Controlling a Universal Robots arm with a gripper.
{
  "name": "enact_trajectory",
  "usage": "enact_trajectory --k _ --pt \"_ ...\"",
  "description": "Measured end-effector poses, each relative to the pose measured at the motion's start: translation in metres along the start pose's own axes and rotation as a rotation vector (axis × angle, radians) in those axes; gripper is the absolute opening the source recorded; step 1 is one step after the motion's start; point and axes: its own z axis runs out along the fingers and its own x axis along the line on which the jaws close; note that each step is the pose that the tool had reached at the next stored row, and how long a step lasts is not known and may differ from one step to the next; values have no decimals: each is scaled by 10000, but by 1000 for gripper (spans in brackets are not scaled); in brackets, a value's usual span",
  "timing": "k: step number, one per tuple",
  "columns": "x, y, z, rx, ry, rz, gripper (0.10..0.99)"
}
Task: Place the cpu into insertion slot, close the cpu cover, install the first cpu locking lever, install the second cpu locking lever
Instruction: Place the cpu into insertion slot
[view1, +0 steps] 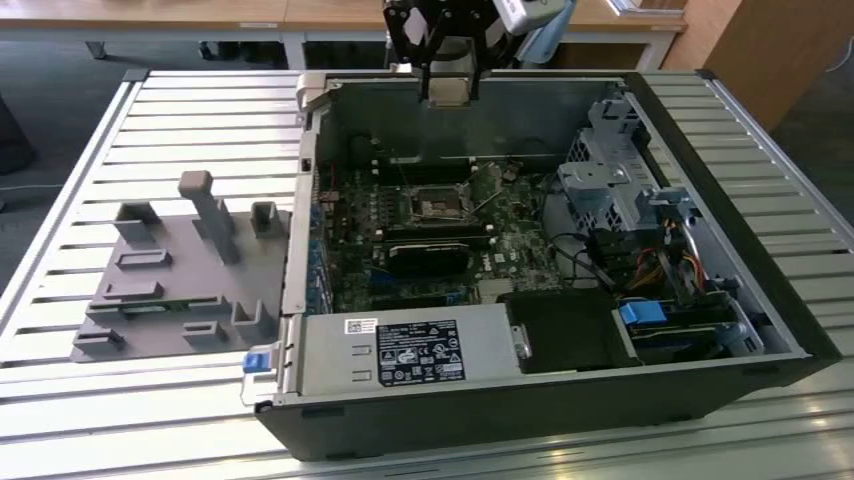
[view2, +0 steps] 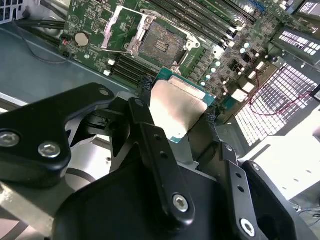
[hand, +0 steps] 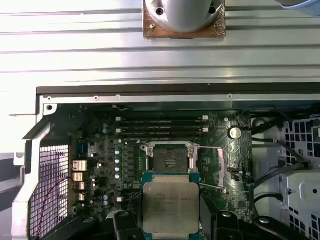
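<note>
My gripper hangs above the board inside the open computer case, shut on the cpu. In both wrist views the cpu is a flat square chip with a dull silver top and a green edge, clamped by two opposite edges between my black fingers. On the green board below, the insertion slot is a dark square socket with a metal rim, with nothing in it. The cpu cover is swung open beside the slot. The chip is well above the socket and apart from it.
The case lies open on a slatted metal table. Inside are a black card, a power supply, a drive cage and loose cables. Memory slots run beside the socket. A grey fixture stands at the exterior view's left.
</note>
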Motion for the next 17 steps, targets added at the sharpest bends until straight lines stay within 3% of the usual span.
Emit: enact_trajectory --k 17 --pt "2 0 2 -13 -65 717 541"
